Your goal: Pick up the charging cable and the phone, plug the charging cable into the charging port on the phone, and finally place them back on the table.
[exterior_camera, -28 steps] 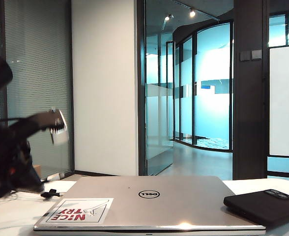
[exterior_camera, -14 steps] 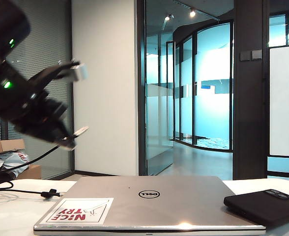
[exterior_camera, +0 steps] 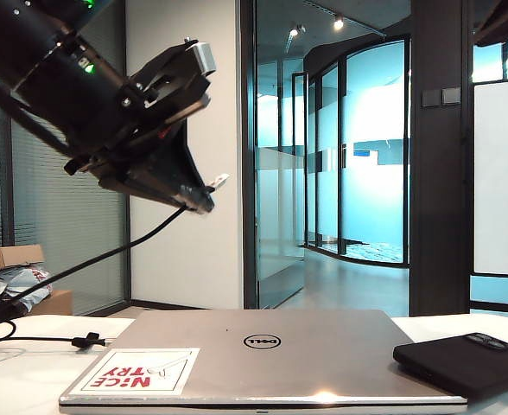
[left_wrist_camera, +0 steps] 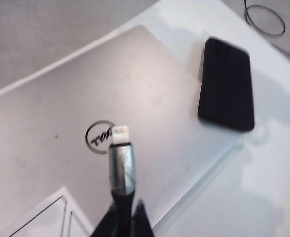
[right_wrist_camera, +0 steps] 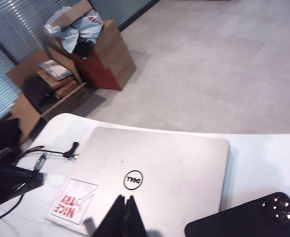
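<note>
Above the closed silver laptop [exterior_camera: 263,354] with its red-lettered sticker, the left gripper [exterior_camera: 204,197] hangs in the air with its black fingers pinched tight on the long thin black charging cable [exterior_camera: 81,264], just behind the silvery-white plug tip [left_wrist_camera: 120,134], which juts out free beyond the fingertips. From the grip the cord droops down and away to the left side of the wide white table [exterior_camera: 12,380], where its small black tie-strap knot [exterior_camera: 88,341] lies on the surface. The flat matte-black phone [exterior_camera: 466,363] with its raised camera bump lies untouched on the table just beside the laptop's right edge, well apart from the plug. The right gripper [right_wrist_camera: 124,217], seen only partly at the top right corner of the exterior view, hovers above the laptop with its jaws pressed together and nothing between them. By my reading the cable half of the pick-up is done and the phone half is not yet begun. The next move calls for the right gripper to spread its jaws, come down over the phone and grasp it by its long edges so the charging port stays clear, while the left keeps the plug steady and pointed for mating.
</note>
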Robot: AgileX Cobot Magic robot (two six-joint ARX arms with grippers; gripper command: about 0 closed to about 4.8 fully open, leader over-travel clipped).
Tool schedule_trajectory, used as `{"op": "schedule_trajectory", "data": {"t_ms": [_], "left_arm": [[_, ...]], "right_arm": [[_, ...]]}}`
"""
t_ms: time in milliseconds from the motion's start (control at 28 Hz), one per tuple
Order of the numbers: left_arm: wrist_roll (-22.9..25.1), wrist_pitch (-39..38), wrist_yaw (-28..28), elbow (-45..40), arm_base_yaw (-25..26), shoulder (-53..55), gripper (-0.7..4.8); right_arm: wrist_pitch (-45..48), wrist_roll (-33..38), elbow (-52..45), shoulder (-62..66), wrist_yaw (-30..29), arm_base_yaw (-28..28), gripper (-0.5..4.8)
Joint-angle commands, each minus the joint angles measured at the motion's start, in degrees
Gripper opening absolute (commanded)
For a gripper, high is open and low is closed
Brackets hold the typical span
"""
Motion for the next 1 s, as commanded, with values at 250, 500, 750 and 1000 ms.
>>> {"op": "schedule_trajectory", "data": {"t_ms": [250, 500, 750, 1000], "left_arm": [[-4.57, 0.33, 0.24, 0.63, -2.1, -0.83, -0.07], [-4.22, -2.29, 0.26, 0.57, -2.89, -0.85, -0.07], [-3.13, -2.23, 0.26, 0.57, -2.89, -0.92, -0.07], [-3.15, -2.23, 0.26, 0.57, -2.89, -0.92, -0.07]], "right_arm": [[0.98, 8.31, -4.09, 0.85, -12.61, -12.94, -0.05], [7.3, 19.76, -13.18, 0.98, -15.12, -17.79, -0.05], [7.45, 23.78, -18.71, 1.38, -12.81, -18.12, 3.42], [8.94, 35.06, -19.19, 4.79, -10.4, -18.21, 4.46]]}}
